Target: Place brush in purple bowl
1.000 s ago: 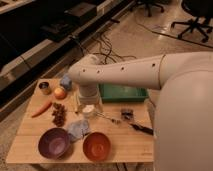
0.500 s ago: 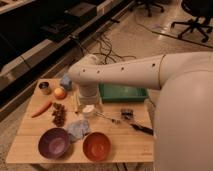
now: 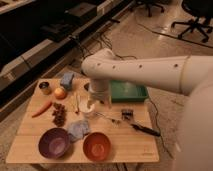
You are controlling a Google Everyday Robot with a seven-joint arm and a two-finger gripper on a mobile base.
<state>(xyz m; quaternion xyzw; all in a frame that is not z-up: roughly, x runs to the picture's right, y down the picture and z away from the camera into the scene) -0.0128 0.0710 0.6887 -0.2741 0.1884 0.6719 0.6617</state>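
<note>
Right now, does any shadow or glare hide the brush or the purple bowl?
Camera view: warm, dim light, no glare; the brush and purple bowl show plainly on the table; the gripper hangs over the table's middle, the pale arm brightest.

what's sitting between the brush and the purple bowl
In the camera view, the orange bowl lies between the brush and the purple bowl, with a crumpled cloth nearby; the gripper hangs above the table.

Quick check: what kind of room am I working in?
Probably a lab or office workspace: wheeled office chairs, cables running by low benches, and a wooden table of test items. The pincer hangs over the table's middle.
</note>
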